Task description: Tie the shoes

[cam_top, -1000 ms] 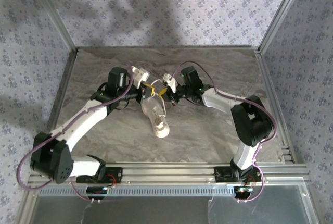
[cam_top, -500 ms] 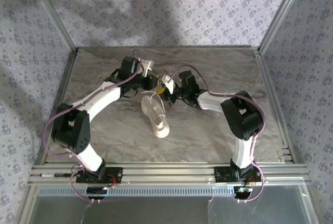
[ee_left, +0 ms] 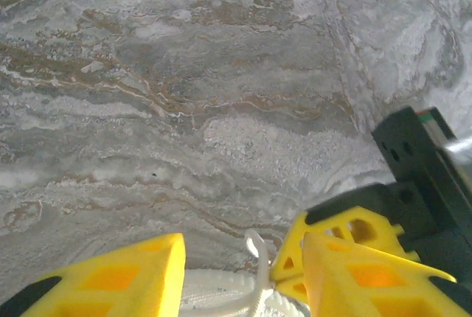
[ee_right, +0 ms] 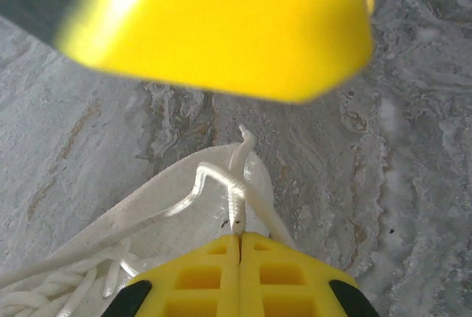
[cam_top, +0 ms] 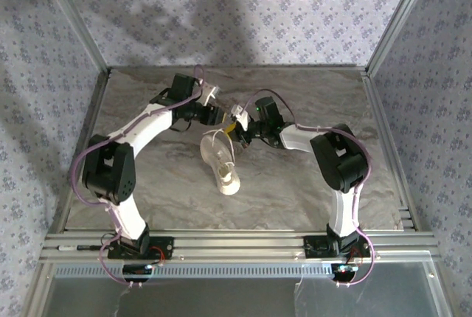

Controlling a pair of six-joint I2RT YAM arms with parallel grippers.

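Overhead, the left arm arcs up from the bench's (cam_top: 177, 184) near-left corner and bends back toward the middle. The left gripper (cam_top: 216, 118) hangs just above the far end of the sneaker (cam_top: 223, 162). Its wrist camera shows its two yellow fingers (ee_left: 118, 280) standing well apart, with nothing pinched between them. A short upright loop of white lace (ee_left: 256, 254) rises in that gap, and a strip of the shoe's white fabric lies under it at the bottom edge of the view.

The sneaker lies on its sole about mid-bench, a touch left of centre. Its toe points toward the far edge, under both grippers, and its heel and open collar toward the near edge. Thin lace lies loosely across its upper.

Just right of the left gripper, and almost touching it, is the right gripper (cam_top: 232, 128), reaching in from the right side of the bench. In the left wrist view its yellow fingertips (ee_left: 346, 228) sit close beside the left gripper's right finger. The right wrist camera shows its own pads (ee_right: 199, 276) pressed tightly together, with only a thin seam between them. The lace comes straight out of that seam, so it is clamped there. From the seam one strand runs up to a curled end, and another bends left across the shoe. A blurred yellow finger (ee_right: 221, 29) of the other gripper fills the top of that view.
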